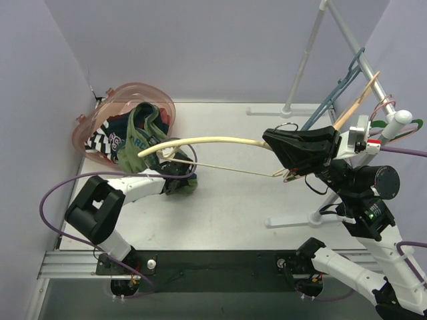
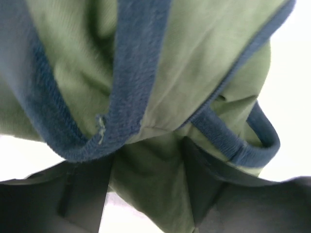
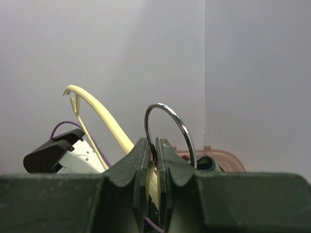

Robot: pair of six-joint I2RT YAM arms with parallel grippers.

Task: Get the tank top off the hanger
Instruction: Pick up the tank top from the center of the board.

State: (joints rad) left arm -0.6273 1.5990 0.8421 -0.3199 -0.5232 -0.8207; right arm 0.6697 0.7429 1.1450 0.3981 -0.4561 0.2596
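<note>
1 left gripper [image 2: 148, 191], 1 right gripper [image 3: 155, 154], 1 tank top [image 2: 194, 58], 1 basket [image 1: 143, 87], 1 rack [image 1: 305, 60] and 1 off-rack hanger [image 1: 213, 140] are counted.

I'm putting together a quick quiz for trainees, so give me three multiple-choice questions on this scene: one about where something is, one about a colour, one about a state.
1. Where is the basket? A far left, B near right, C between the arm bases.
2. Colour of the trim on the tank top? A red, B blue, C white.
3. The right gripper is: A open, B shut on the hanger, C out of view.
Answers: A, it sits far left in the top view; B, blue edging borders green cloth; B, its jaws pinch the hanger's neck.
</note>
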